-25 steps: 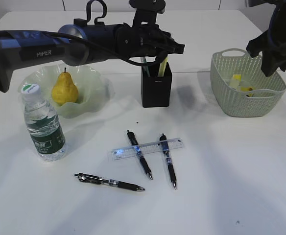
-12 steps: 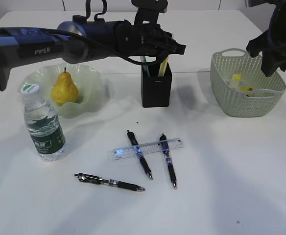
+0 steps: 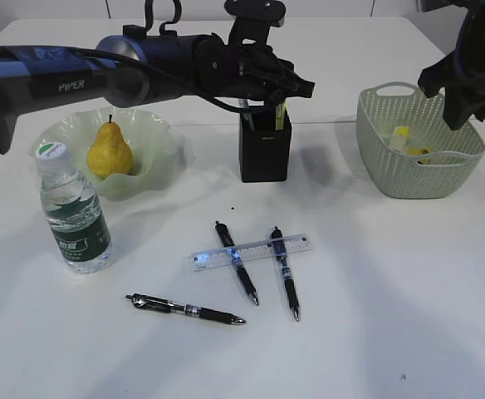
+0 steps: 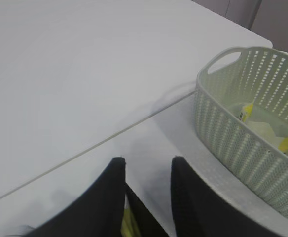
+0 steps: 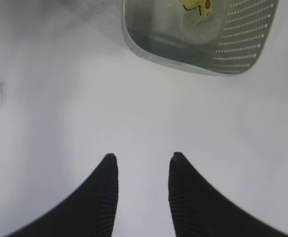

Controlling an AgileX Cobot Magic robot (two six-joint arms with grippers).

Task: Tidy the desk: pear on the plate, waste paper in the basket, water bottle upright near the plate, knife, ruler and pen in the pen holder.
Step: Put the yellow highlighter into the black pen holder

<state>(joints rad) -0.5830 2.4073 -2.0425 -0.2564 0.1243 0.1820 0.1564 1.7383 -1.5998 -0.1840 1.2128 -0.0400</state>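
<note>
The yellow pear (image 3: 110, 151) lies on the pale green plate (image 3: 155, 141). To its front left the water bottle (image 3: 75, 212) stands upright. My left gripper (image 3: 302, 86) (image 4: 146, 159) hovers just above the black pen holder (image 3: 265, 154), jaws apart; a yellow-green stick, perhaps the knife (image 3: 279, 112) (image 4: 129, 224), stands in the holder below them. The clear ruler (image 3: 251, 251) lies on the desk (image 3: 392, 274) across two pens (image 3: 237, 262); a third pen (image 3: 184, 309) lies nearer the front. Yellow waste paper (image 3: 410, 143) (image 5: 196, 7) sits in the basket (image 3: 417, 179). My right gripper (image 3: 458, 116) (image 5: 143, 157) hangs open and empty beside the basket.
The basket (image 4: 242, 133) (image 5: 149, 44) stands at the right, close to both arms. The left arm (image 3: 76, 79) spans the back of the desk above the plate. A seam (image 4: 85, 148) runs across the tabletop behind the holder.
The left gripper's jaws have spread apart above the pen holder, and the yellow-green stick sits a little lower in it. The right arm has not moved.
</note>
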